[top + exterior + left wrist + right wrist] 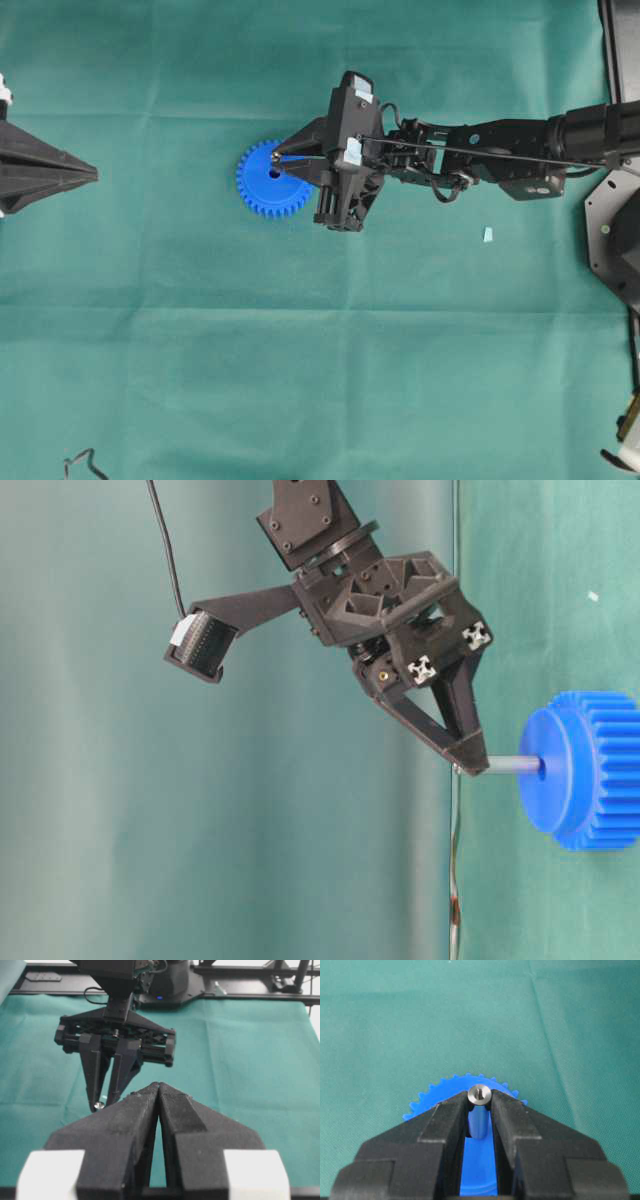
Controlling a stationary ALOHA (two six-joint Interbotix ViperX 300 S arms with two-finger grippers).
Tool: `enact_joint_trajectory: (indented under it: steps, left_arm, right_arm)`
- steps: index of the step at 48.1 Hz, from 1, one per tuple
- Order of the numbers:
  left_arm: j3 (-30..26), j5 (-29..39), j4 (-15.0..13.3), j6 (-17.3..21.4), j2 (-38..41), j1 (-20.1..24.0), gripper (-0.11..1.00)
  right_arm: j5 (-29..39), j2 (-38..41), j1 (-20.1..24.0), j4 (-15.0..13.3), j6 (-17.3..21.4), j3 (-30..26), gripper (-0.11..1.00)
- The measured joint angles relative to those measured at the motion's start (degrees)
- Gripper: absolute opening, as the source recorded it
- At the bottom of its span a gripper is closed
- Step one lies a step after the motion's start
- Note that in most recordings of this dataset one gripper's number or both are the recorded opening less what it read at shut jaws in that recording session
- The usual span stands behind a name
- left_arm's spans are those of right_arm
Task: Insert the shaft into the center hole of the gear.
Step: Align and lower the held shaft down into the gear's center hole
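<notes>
Shaft [479, 1094]: silvery metal pin, clamped at its top end between the fingertips of the right gripper [277, 158], lower end just beside the center hole [541, 767] of the gear [271, 181]. Gear: bright blue toothed wheel, lying flat on the green cloth [300, 350] left of table middle. Left gripper [158, 1086]: jaws pressed together, holding nothing, well apart from the gear at the far left. Small pale chip [488, 234]: on the cloth, right of the gear.

bright blue gear [262, 184]; silvery-grey shaft [512, 765]; black right tool [480, 1102]; green cloth [300, 380]
</notes>
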Motion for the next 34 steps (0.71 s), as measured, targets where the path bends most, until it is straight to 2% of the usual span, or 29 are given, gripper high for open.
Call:
enact_joint_trajectory:
  steps: [34]
  left_arm:
    - [0.0, 0.0, 0.1, 0.0, 0.0, 0.0, 0.00]
  right_arm:
    - [-0.5, 0.6, 0.5, 0.1, 0.2, -0.5, 0.17]
